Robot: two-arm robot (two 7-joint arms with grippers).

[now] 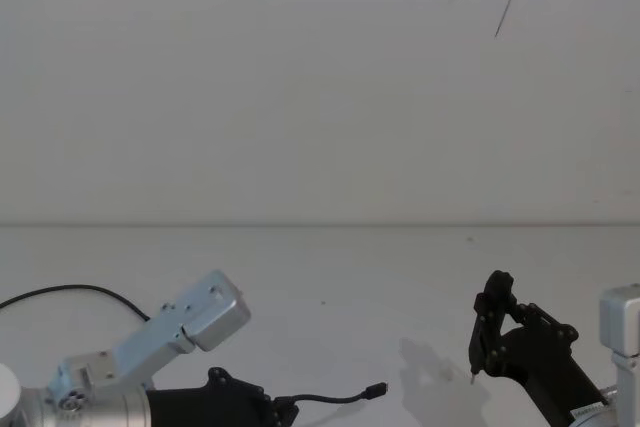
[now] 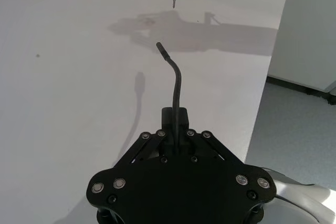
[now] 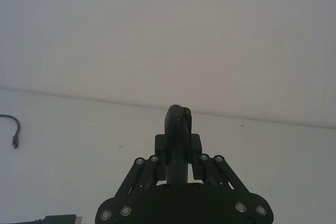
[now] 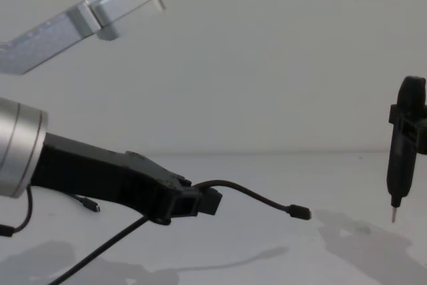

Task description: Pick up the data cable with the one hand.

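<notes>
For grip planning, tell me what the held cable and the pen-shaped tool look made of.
Data cable: likely rubbery matte black sheath; it bends smoothly from the left gripper's jaws. Pen-shaped tool: apparently matte black plastic body, with a pale, metal-looking tip.

Support: flat matte white tabletop [image 1: 330,267], meeting a plain white wall [image 1: 300,97] along its 12 o'clock edge in the head view. The left wrist view shows one straight side edge of it, with grey floor [image 2: 294,145] below. Lying on it, head view: a thin black flexible cord [image 1: 90,290] arcing in from the 9 o'clock edge, one tiny dark speck [image 1: 470,240] at 2 o'clock just short of the wall line, and a second speck [image 1: 322,302] near centre; a soft grey shadow [image 1: 425,362] falls on the surface at 4 o'clock.
</notes>
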